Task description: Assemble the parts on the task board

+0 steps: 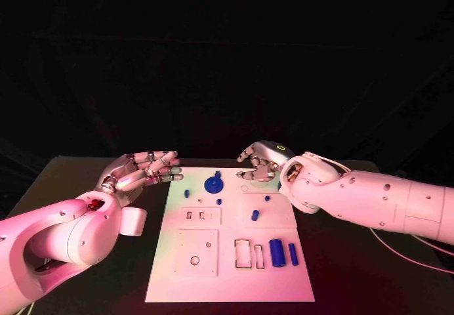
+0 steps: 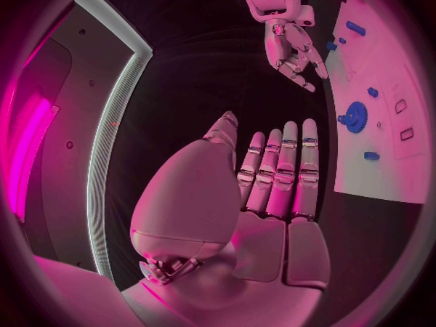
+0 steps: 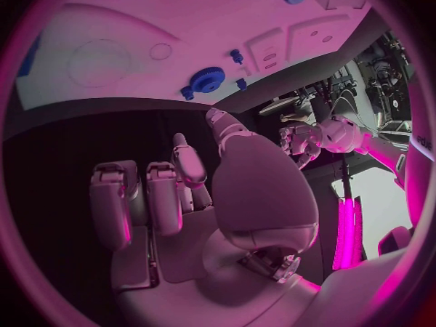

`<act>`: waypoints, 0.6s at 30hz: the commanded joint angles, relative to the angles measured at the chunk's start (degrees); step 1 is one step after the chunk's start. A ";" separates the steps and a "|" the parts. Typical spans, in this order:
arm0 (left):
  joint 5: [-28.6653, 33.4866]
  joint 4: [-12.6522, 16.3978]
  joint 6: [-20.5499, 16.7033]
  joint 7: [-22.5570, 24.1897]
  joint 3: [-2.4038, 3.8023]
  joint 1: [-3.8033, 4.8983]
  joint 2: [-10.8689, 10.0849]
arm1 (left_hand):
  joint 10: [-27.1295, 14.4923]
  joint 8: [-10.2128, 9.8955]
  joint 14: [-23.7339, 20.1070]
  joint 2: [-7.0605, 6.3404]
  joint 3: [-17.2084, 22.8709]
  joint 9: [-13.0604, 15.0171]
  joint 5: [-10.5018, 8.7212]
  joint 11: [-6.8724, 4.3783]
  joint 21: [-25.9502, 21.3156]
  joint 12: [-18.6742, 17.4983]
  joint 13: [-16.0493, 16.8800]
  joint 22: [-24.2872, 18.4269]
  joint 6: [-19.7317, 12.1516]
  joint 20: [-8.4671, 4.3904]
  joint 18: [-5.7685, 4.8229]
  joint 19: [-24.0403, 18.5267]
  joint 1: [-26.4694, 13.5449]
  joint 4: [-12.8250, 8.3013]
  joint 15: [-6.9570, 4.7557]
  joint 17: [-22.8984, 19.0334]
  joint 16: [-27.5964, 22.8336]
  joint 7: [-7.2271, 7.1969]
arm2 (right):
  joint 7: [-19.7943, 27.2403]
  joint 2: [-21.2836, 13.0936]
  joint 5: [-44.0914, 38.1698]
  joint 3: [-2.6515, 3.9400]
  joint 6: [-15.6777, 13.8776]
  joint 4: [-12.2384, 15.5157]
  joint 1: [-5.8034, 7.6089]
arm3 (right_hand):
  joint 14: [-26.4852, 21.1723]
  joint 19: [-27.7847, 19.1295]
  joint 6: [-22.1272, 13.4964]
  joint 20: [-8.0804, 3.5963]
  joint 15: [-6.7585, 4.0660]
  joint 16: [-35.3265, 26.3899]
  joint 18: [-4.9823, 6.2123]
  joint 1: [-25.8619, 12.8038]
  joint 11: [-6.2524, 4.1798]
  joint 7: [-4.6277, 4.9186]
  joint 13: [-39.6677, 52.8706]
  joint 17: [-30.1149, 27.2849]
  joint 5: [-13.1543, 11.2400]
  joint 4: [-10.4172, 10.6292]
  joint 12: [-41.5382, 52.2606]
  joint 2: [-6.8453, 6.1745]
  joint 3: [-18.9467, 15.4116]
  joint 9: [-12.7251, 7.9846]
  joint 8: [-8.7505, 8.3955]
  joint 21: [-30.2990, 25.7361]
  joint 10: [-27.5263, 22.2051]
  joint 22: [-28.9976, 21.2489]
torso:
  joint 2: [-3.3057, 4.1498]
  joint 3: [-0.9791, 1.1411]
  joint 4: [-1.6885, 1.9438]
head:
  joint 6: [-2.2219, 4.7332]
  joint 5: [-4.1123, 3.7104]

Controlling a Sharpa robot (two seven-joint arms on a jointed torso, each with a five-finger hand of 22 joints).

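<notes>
The white task board [image 1: 231, 275] lies in the middle of the table. A blue gear [image 1: 214, 184] sits near its far edge, with small blue pegs [image 1: 254, 214] scattered around it. Two blue cylinders [image 1: 276, 252] lie at the board's right side. My left hand [image 1: 142, 169] hovers flat beside the board's far left corner, fingers stretched out and apart, holding nothing; the left wrist view shows the same of this hand [image 2: 272, 174]. My right hand [image 1: 262, 161] hangs over the board's far edge just beyond the gear [image 3: 207, 80], fingers half bent and apart, holding nothing.
Rectangular recesses [image 1: 250, 252] and square plates with holes [image 1: 195, 251] mark the board's near half. Black table [image 1: 85, 177] stretches on both sides of the board. Thin cables [image 1: 407, 246] trail under my right arm.
</notes>
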 commanded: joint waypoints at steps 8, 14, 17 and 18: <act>-0.24 -0.36 1.44 0.20 0.03 0.07 0.69 | 0.08 -0.36 0.15 -0.01 -0.29 -0.07 -0.29 0.21 0.32 -0.39 -0.10 -0.01 -0.02 0.07 0.73 0.34 0.48 0.12 0.08 0.10 -0.28 0.25 | 10.15 -9.80 11.59 -0.09 5.93 2.75 -0.08 | 4.54 2.88 1.56 -0.19 -0.47 -0.08 -0.61 4.61 -0.07 -0.42 -0.44 9.11 -1.81 -2.82 -0.71 -0.49 0.82 -0.07 0.19 -1.08 -0.45 11.79 | -0.48 0.52 -1.15 | 0.03 -0.82; -0.24 -0.64 1.68 0.15 0.02 0.06 1.01 | 0.08 -0.36 0.15 -0.01 -0.29 -0.07 -0.29 0.21 0.32 -0.39 -0.10 -0.01 -0.02 0.07 0.73 0.34 0.48 0.12 0.08 0.10 -0.28 0.25 | 11.37 -11.23 12.47 -0.16 6.32 0.60 -1.56 | 4.49 2.60 1.05 -0.17 -0.39 -0.19 -0.51 4.82 0.04 -0.28 -1.22 8.92 -2.14 -2.98 -1.52 -0.87 0.50 -0.29 -0.24 -1.39 -1.11 11.49 | -0.50 0.75 -1.14 | -0.07 -1.00; -0.24 -0.73 1.71 0.13 0.01 0.06 1.05 | 0.08 -0.36 0.15 -0.01 -0.29 -0.07 -0.29 0.21 0.32 -0.39 -0.10 -0.01 -0.02 0.07 0.73 0.34 0.48 0.12 0.08 0.10 -0.28 0.25 | 11.55 -11.25 12.78 -0.18 6.31 -0.76 -2.58 | 4.43 2.37 0.70 -0.13 -0.33 -0.29 -0.43 4.81 0.13 -0.19 -1.69 8.70 -2.16 -2.94 -2.01 -0.98 0.29 -0.41 -0.49 -1.65 -1.52 11.24 | -0.49 0.71 -1.18 | -0.12 -0.94; -0.24 -0.79 1.71 0.13 0.01 0.06 1.07 | 0.08 -0.36 0.15 -0.01 -0.29 -0.07 -0.29 0.21 0.32 -0.39 -0.10 -0.01 -0.02 0.07 0.73 0.34 0.48 0.12 0.08 0.10 -0.28 0.25 | 11.64 -11.14 12.99 -0.18 6.34 -1.53 -3.07 | 4.41 2.28 0.53 -0.11 -0.30 -0.35 -0.40 4.85 0.17 -0.14 -1.85 8.61 -2.16 -2.93 -2.18 -1.02 0.19 -0.47 -0.61 -1.74 -1.66 11.15 | -0.51 0.68 -1.19 | -0.20 -0.84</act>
